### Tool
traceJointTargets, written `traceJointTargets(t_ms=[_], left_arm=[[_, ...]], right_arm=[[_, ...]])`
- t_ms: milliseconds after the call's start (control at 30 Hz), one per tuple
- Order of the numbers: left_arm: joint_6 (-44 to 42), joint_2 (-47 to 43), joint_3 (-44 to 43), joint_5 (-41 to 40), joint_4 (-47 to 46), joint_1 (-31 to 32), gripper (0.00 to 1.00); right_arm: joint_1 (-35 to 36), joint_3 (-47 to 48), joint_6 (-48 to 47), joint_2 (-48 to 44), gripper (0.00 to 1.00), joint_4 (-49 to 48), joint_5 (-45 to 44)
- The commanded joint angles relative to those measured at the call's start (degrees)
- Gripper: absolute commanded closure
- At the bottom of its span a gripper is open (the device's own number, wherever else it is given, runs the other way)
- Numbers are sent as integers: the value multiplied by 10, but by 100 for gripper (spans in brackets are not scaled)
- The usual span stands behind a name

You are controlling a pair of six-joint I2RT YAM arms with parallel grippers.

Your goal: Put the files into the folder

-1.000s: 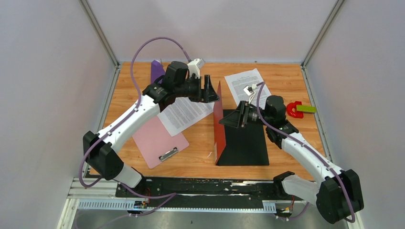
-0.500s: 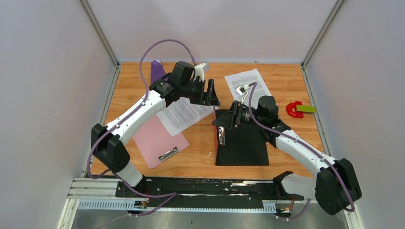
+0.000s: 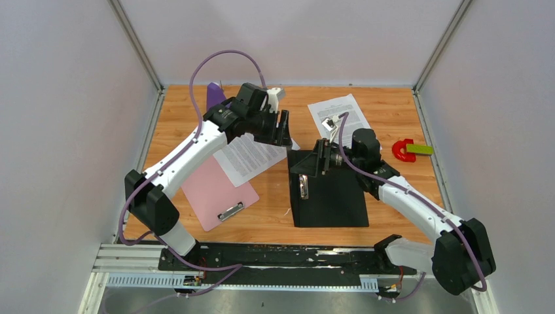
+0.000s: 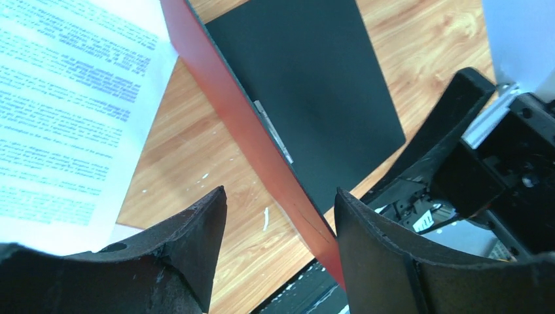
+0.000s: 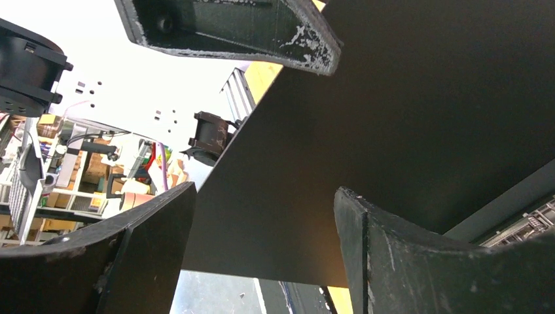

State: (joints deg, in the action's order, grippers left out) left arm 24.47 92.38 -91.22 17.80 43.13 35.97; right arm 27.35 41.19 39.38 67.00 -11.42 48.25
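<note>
Our right gripper (image 3: 319, 158) has spread its fingers wider; our left gripper (image 3: 286, 129) also stands open. The folder's (image 3: 330, 196) cover, upright a second ago, now tips leftward. The left sheet (image 3: 245, 160) and the back sheet (image 3: 350, 111) stay outside on the table (image 3: 399, 196), so we judge filing not begun.

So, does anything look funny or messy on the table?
Yes. The red folder in the middle is only half open: its cover stands up tilted instead of lying flat. The two paper sheets lie crooked and apart, one overlapping the pink clipboard.
</note>
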Motion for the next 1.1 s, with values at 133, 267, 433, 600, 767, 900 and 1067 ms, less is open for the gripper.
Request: traceJointTargets(t_ms=[133, 267, 433, 600, 767, 900, 1067], left_arm=[[-25, -9, -4, -22, 39, 1, 38], [-27, -19, 10, -36, 42, 1, 41], [-30, -34, 23, -72, 60, 0, 41], [-20, -60, 62, -70, 49, -3, 53], [-16, -86, 79, -95, 54, -8, 78], [-14, -105, 88, -132, 67, -16, 94], [11, -136, 130, -130, 42, -27, 100]], right_arm=[[-3, 37, -86, -36, 27, 109, -46], [-15, 10, -97, -42, 36, 135, -84], [-19, -12, -118, -12, 42, 157, -131], [-19, -29, -128, 34, 46, 156, -149], [-19, -40, -132, 73, 47, 140, -176], [-19, -36, -139, 110, 49, 136, -191], [-18, -25, -135, 162, 58, 121, -168]])
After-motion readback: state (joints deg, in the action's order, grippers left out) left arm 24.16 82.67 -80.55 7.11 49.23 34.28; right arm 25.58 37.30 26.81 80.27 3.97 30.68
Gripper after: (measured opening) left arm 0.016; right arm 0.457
